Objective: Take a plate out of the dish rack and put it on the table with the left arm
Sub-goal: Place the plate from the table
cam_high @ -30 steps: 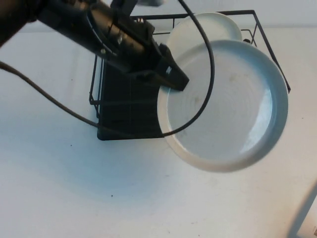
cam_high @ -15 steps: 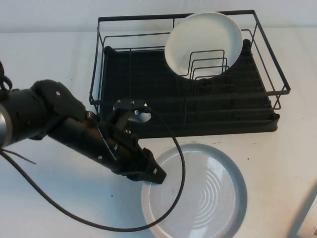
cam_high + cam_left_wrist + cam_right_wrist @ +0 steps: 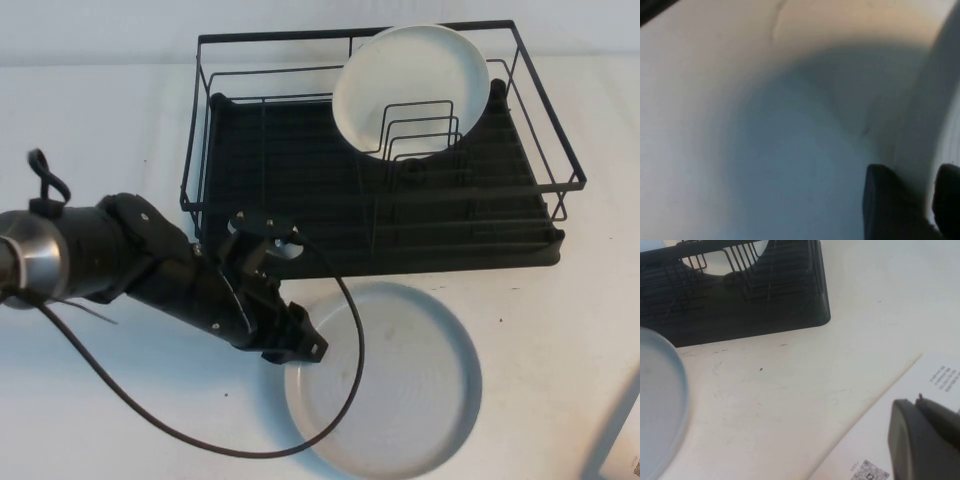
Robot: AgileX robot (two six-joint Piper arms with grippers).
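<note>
The large pale grey-white plate (image 3: 410, 380) lies flat on the table (image 3: 100, 400) just in front of the dish rack (image 3: 260, 170). My left gripper (image 3: 300, 345) is at the plate's left rim, low over the table. In the left wrist view the two black fingers (image 3: 880, 200) stand on either side of the upright rim, opening to let go of the plate (image 3: 765, 150). My right gripper (image 3: 920, 410) is shut and empty, parked over a sheet of paper; it does not show in the high view. The plate's edge (image 3: 655, 390) and the rack (image 3: 740, 310) show in the right wrist view.
A smaller, whiter plate (image 3: 410, 80) stands upright in the wire dividers at the rack's back right. The left arm's black cable (image 3: 350, 400) loops over the plate's left side. A sheet of paper with a QR code (image 3: 900, 390) lies at the table's front right corner (image 3: 625, 455).
The left arm brought the plate down from in front of the rack to the table. In the last half second the plate settled flat and the arm dropped slightly lower.
</note>
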